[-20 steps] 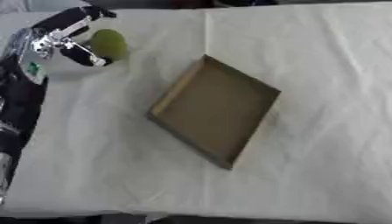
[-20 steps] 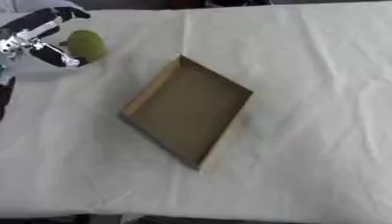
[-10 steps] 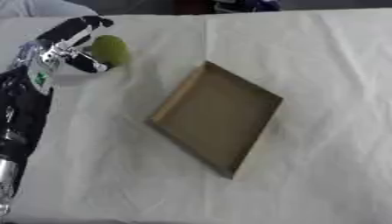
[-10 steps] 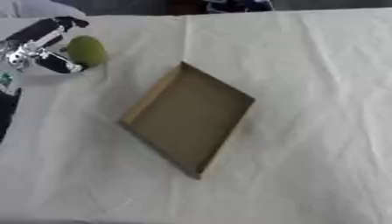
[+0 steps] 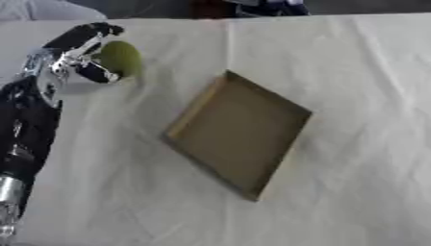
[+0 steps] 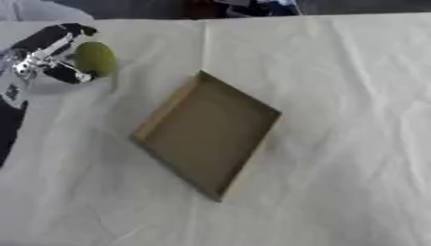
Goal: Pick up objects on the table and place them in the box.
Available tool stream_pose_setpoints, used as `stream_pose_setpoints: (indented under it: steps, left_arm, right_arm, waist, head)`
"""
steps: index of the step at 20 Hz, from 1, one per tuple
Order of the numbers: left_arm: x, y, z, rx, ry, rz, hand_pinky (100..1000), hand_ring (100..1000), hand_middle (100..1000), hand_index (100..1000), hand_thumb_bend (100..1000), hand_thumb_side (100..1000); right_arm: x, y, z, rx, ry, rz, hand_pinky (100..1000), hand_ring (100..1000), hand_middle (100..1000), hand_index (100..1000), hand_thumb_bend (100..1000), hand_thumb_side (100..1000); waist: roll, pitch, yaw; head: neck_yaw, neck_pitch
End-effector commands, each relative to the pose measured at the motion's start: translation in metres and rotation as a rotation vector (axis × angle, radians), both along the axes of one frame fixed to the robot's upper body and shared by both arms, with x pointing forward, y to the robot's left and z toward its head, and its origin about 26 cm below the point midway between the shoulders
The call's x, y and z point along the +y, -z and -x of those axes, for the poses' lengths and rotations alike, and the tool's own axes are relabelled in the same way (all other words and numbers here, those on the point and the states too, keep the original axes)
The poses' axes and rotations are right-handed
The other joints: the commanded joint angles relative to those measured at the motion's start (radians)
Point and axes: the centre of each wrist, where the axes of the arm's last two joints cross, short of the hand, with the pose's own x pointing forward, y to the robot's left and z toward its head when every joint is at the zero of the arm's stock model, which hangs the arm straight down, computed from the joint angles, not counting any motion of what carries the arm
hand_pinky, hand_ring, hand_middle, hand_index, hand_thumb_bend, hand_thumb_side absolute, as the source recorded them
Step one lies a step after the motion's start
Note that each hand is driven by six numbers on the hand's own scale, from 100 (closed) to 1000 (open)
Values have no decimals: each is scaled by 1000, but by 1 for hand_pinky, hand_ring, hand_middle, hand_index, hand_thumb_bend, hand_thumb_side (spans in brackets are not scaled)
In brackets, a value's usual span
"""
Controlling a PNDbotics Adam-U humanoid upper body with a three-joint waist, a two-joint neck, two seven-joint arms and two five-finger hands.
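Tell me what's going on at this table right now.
The robot's left hand is at the far left of the white-clothed table, its fingers open around a green round fruit. An open, shallow cardboard box sits turned at an angle in the middle of the table, and nothing shows inside it. The fruit is apart from the box, off its upper left corner. The right hand is not in view.

left hand (image 5: 74, 56): black with silver parts
fruit (image 5: 120, 57) at its fingers: yellow-green
box (image 5: 238, 132) to the hand's right: brown, plain
tablecloth (image 5: 353, 182): off-white, no pattern
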Motion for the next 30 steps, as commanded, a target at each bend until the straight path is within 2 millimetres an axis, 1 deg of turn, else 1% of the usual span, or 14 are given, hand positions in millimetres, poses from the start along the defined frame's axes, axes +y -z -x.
stream_pose_setpoints:
  steps: [1, 2, 7, 9, 13, 15, 17, 19, 20, 21, 22, 23, 26, 30]
  left_arm:
    - [4, -16, -1, -24, -26, -29, 774, 899, 801, 923, 414, 104]
    - [4, -14, -1, -14, -29, -37, 742, 875, 782, 908, 401, 110]
    - [6, -6, -1, 74, -27, -75, 752, 879, 788, 911, 404, 120]
    - [8, -4, -1, 95, -40, -82, 750, 876, 782, 907, 403, 126]
    - [10, -2, -1, 108, -74, -108, 700, 834, 745, 888, 395, 137]
    - [10, -1, -1, 93, -85, -121, 611, 761, 656, 840, 363, 127]
    - [10, -3, 0, 58, -92, -137, 509, 659, 569, 785, 337, 109]
    - [8, -8, 0, -6, -106, -172, 447, 590, 517, 743, 391, 100]
    - [8, -9, 0, -42, -114, -195, 369, 523, 481, 718, 458, 100]
    - [7, -11, 1, -81, -121, -213, 333, 495, 464, 701, 481, 100]
    - [7, -11, 1, -117, -126, -226, 306, 473, 446, 663, 513, 100]
    - [7, -12, 1, -155, -127, -236, 272, 445, 421, 607, 521, 100]
    - [6, -12, 2, -231, -114, -247, 210, 385, 370, 538, 539, 100]
    - [1, -21, 3, -301, -68, -243, 191, 368, 367, 539, 544, 100]
  right_arm:
    - [-2, -10, 3, -32, 1, 13, 768, 676, 690, 782, 100, 312]
    - [-2, -10, 3, -33, 1, 12, 768, 675, 688, 781, 100, 312]
    - [-2, -10, 3, -35, 1, 8, 768, 672, 685, 780, 100, 310]
    - [-2, -10, 3, -36, 1, 7, 768, 671, 684, 780, 100, 309]
    - [-3, -9, 3, -37, 1, 3, 767, 669, 682, 778, 100, 308]
    - [-3, -9, 3, -37, 2, 0, 767, 668, 681, 778, 100, 307]
    - [-3, -9, 3, -37, 2, -1, 767, 667, 680, 778, 100, 306]
    - [-3, -8, 3, -36, 1, -2, 767, 666, 678, 778, 100, 306]
    - [-3, -8, 3, -36, 1, -3, 766, 665, 678, 778, 100, 306]
    - [-3, -8, 3, -36, 1, -5, 766, 665, 677, 778, 100, 307]
    - [-3, -8, 3, -35, 1, -7, 766, 664, 676, 778, 100, 307]
    - [-3, -7, 3, -34, 2, -8, 766, 663, 675, 778, 100, 307]
    - [-3, -7, 4, -33, 3, -11, 766, 662, 674, 778, 100, 306]
    - [-4, -6, 4, -30, 5, -11, 766, 660, 672, 778, 100, 305]
  waist:
    - [-3, -16, -1]
    - [-3, -15, -2]
    - [-2, -11, -2]
    - [-4, -10, -4]
    - [-7, -7, -6]
    - [-6, -7, -5]
    - [-6, -8, -5]
    - [-6, -9, -6]
    - [-6, -10, -7]
    - [-7, -11, -7]
    - [-7, -11, -8]
    - [-7, -13, -7]
    - [-6, -16, -7]
    - [-7, -20, -6]
  head:
    - [7, -15]
    - [6, -13]
    - [3, 9]
    - [4, 10]
    - [7, 9]
    - [9, 10]
    - [9, 11]
    - [9, 10]
    - [9, 10]
    - [9, 10]
    - [9, 11]
    - [8, 13]
    - [7, 17]
    - [5, 22]
